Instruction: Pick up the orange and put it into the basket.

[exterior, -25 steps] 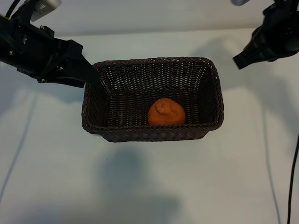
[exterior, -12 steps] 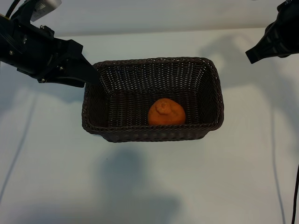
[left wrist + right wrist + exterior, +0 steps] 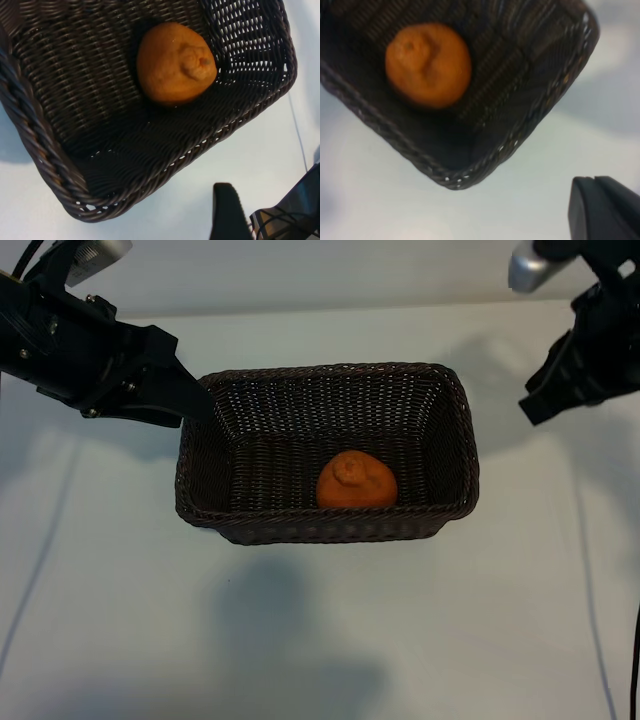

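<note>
Exterior view: the orange (image 3: 356, 480) sits inside the basket (image 3: 455, 400), on its floor against the wall nearest the camera, stem nub up; basket rests on the white table (image 3: 320, 640); left gripper (image 3: 195, 398) is at the basket's left end, tip touching or just over the rim corner, jaws apart, whether they grip the rim I cannot tell; right gripper (image 3: 535, 405) hangs off the basket's right end, apart from the rim, fingers clenched on nothing.

Left wrist view: orange (image 3: 175, 62) lies on the woven floor, near one corner of the basket (image 3: 45, 150); one dark finger (image 3: 226, 212) of the left gripper shows over bare table, outside the braided rim.

Right wrist view: orange (image 3: 428, 64) in the basket (image 3: 470, 170), near a rounded corner; right gripper (image 3: 602, 210) shows as closed dark fingers over the table, clear of the rim, nothing between them.
</note>
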`<act>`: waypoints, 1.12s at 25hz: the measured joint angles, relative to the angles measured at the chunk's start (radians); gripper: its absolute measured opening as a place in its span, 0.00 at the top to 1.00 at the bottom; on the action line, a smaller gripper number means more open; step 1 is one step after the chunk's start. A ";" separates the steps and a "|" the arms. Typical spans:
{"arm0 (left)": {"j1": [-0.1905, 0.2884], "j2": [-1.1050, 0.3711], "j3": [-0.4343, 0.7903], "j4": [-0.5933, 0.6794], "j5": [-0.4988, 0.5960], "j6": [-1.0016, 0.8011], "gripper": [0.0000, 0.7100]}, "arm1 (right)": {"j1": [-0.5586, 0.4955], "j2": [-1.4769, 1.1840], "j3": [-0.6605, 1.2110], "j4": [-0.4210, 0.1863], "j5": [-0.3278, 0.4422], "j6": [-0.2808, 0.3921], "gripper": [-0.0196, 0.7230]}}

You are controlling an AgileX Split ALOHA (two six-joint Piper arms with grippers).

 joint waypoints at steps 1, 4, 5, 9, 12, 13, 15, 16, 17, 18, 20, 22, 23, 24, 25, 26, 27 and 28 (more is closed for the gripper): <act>0.000 0.000 0.000 0.000 0.000 0.000 0.36 | 0.000 -0.007 0.012 0.006 -0.006 -0.011 0.95; 0.000 0.000 0.000 0.000 0.000 0.001 0.36 | 0.000 -0.034 0.040 0.020 -0.021 -0.044 0.95; 0.000 0.000 0.000 0.000 0.000 0.001 0.36 | 0.000 -0.044 0.043 0.024 -0.022 -0.047 0.95; 0.000 0.000 0.000 0.000 0.000 0.001 0.36 | -0.005 -0.067 0.043 0.034 -0.023 -0.051 0.95; 0.000 0.000 0.000 0.000 0.000 0.001 0.36 | -0.007 -0.068 0.043 0.034 -0.024 -0.051 0.95; 0.000 0.000 0.000 0.000 0.000 0.001 0.36 | -0.007 -0.068 0.043 0.034 -0.028 -0.051 0.95; 0.000 0.000 0.000 0.000 0.000 0.001 0.36 | -0.007 -0.068 0.043 0.034 -0.035 -0.048 0.95; 0.000 0.000 0.000 0.000 0.000 0.002 0.36 | -0.007 -0.068 0.043 0.034 -0.038 -0.045 0.95; 0.000 0.000 0.000 0.000 0.000 0.002 0.36 | -0.007 -0.068 0.043 0.034 -0.039 -0.041 0.95; 0.000 0.000 0.000 0.000 0.000 0.007 0.36 | -0.007 -0.068 0.043 0.034 -0.039 -0.036 0.95; 0.000 0.000 0.000 0.000 0.000 0.008 0.36 | -0.007 -0.068 0.043 0.039 -0.042 -0.022 0.95; 0.000 0.000 0.000 0.000 0.000 0.007 0.36 | -0.007 -0.068 0.043 0.058 -0.046 -0.016 0.95; 0.000 0.000 0.000 0.000 0.000 0.007 0.36 | -0.007 -0.068 0.043 0.068 -0.047 -0.016 0.95; 0.000 0.000 0.000 0.000 0.000 0.007 0.36 | -0.007 -0.068 0.043 0.083 -0.052 -0.014 0.94; 0.000 0.000 0.000 0.000 -0.001 0.007 0.36 | -0.007 -0.068 0.043 0.094 -0.058 -0.012 0.94; 0.000 0.000 0.000 0.000 -0.001 0.007 0.36 | -0.007 -0.068 0.043 0.106 -0.063 -0.011 0.92; 0.000 0.000 0.000 0.000 -0.002 0.007 0.36 | -0.007 -0.068 0.043 0.114 -0.066 -0.009 0.90; 0.000 0.000 0.000 0.000 -0.002 0.007 0.36 | -0.007 -0.068 0.043 0.117 -0.067 -0.008 0.87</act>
